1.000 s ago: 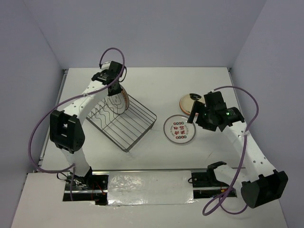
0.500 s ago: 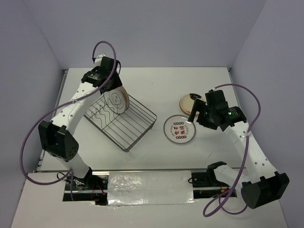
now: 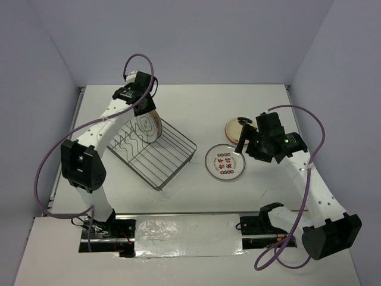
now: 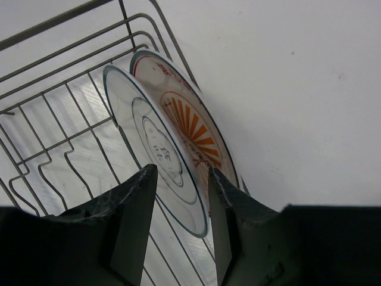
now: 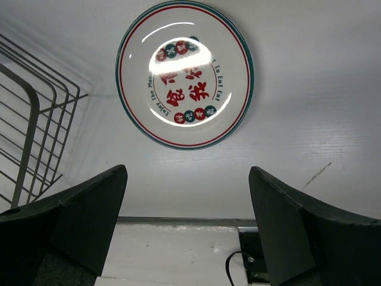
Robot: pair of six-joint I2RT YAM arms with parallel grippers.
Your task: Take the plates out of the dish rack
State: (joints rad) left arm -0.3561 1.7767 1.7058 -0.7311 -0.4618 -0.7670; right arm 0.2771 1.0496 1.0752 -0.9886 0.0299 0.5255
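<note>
1. Black left gripper (image 4: pixel 182 179) straddled the teal-rimmed plate (image 4: pixel 156 149) at its rim; pinch unclear.
2. Behind it, half-hidden, the orange-rayed plate (image 4: pixel 196 128) stood in the dish rack (image 4: pixel 53 113), towards the table's (image 3: pixel 196 101) left edge.
3. Spread wide, the right gripper (image 5: pixel 187 173) hung over the red-motif plate (image 5: pixel 186 74).

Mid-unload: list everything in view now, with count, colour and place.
dish rack: 1, silver-grey wire, left-centre of the table.
teal-rimmed plate: 1, pale, upright at the rack's far end.
sunburst plate: 1, white with orange rays, upright right behind it.
character plate: 1, white with red characters, flat on the table right of the rack.
cream plate: 1, reddish-brown rim, on the table beyond that, partly hidden.
table: 1, white.
cables: 2, purple, one per arm.
left gripper: fingers apart, either side of the teal-rimmed plate's rim.
right gripper: open, empty, above the table by the character plate.
</note>
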